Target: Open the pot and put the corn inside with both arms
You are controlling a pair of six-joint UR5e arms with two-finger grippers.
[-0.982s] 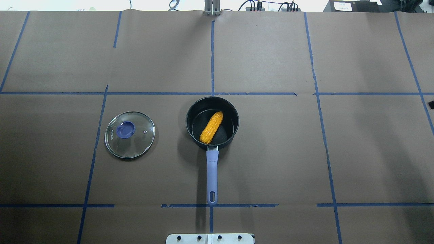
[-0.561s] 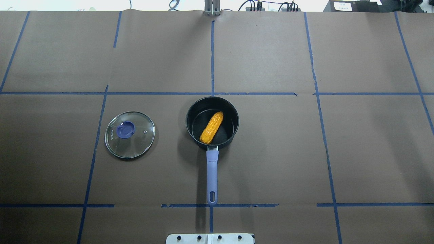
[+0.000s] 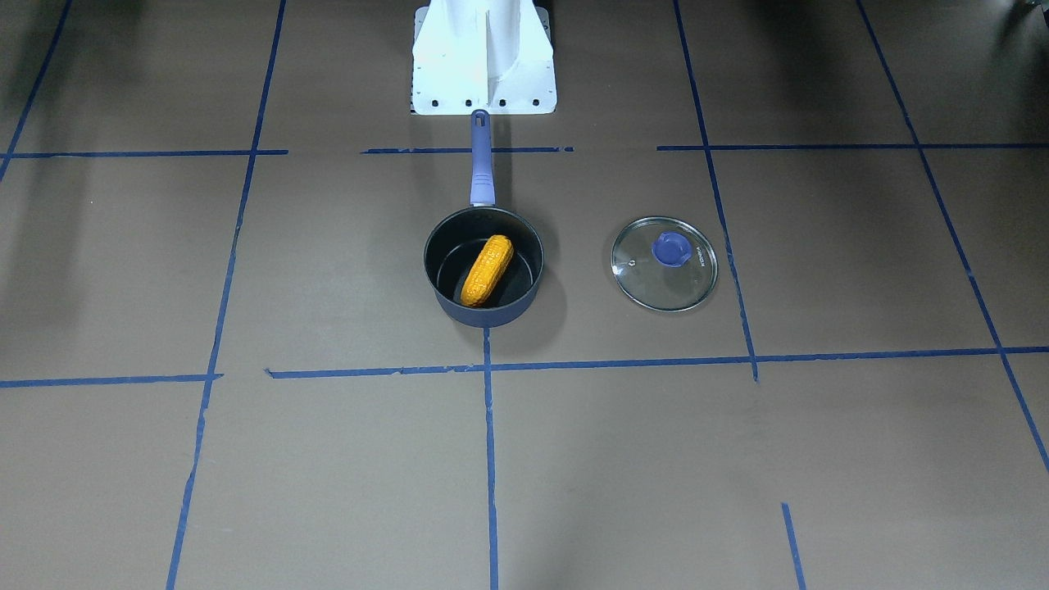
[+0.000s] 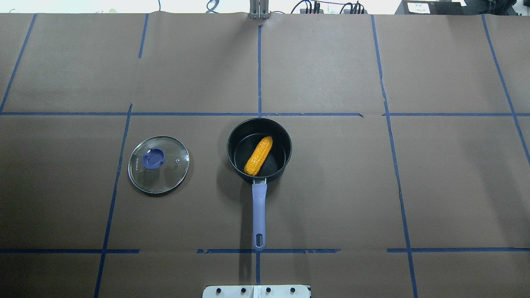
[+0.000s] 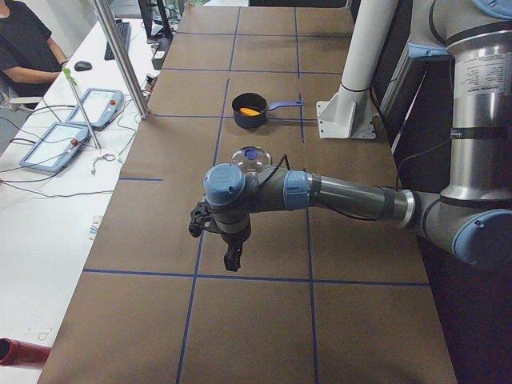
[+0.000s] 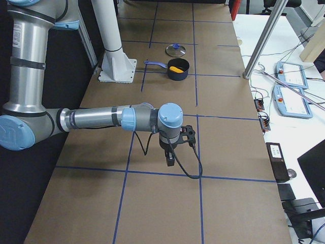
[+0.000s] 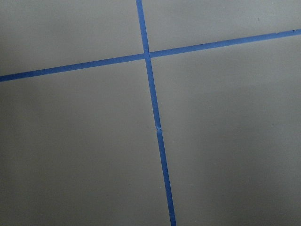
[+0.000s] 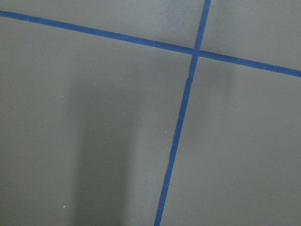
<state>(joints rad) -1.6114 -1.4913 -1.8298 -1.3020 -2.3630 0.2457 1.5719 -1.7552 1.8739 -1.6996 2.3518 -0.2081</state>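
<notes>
The dark navy pot [image 4: 229,145] stands uncovered at the table's middle, its purple-blue handle [image 4: 259,215] pointing toward the robot base. The orange-yellow corn [image 4: 258,155] lies slanted inside it, also in the front view [image 3: 487,270]. Both arms are out of the overhead and front views. The left gripper [image 5: 233,260] hangs over bare table far from the pot [image 5: 240,120] in the exterior left view. The right gripper [image 6: 170,160] hangs likewise, far from the pot [image 6: 177,73], in the exterior right view. I cannot tell whether either is open or shut. Nothing shows in them.
The round glass lid [image 4: 158,164] with a purple-blue knob lies flat on the table to the pot's left in the overhead view, apart from it. The white base pedestal [image 3: 483,57] stands behind the handle. Brown paper with blue tape lines [image 7: 153,94] fills both wrist views.
A small dark part at the right edge of the overhead view one second ago has left the view. Pot, corn and lid have not moved.
</notes>
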